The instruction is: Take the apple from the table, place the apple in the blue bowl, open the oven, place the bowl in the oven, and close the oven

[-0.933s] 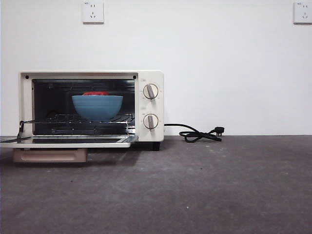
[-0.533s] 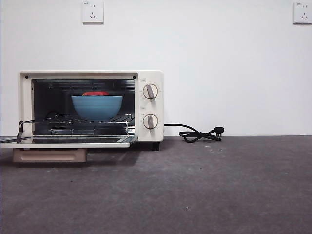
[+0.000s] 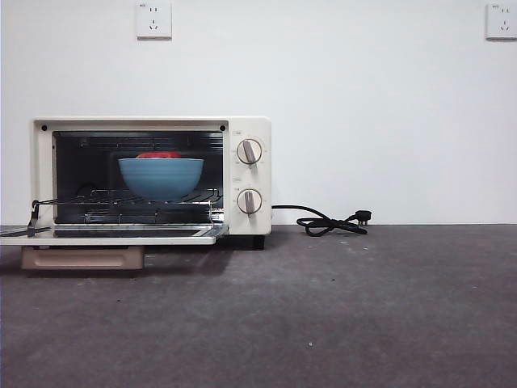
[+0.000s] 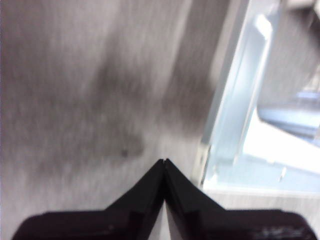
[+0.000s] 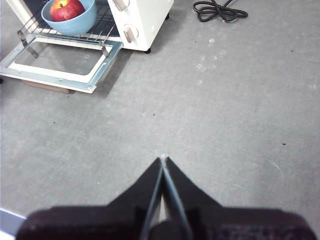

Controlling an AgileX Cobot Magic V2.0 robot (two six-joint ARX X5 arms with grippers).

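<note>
No readable text or brand shows on the oven (image 3: 150, 179) or anything else.

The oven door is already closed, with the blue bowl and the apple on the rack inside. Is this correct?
Not quite. The oven door is open, folded down flat, as the front view shows. The rest holds: the blue bowl sits on the rack inside, with the apple in it.

The oven (image 3: 246, 133) is cream-white with a dark interior and beige knobs. Inside it the glossy blue bowl (image 3: 161, 178) has faint ridges, and the apple (image 5: 67, 9) is red (with yellowish patches). The table (image 3: 339, 307) is speckled dark grey; the power cord (image 3: 331, 222) is black.
</note>
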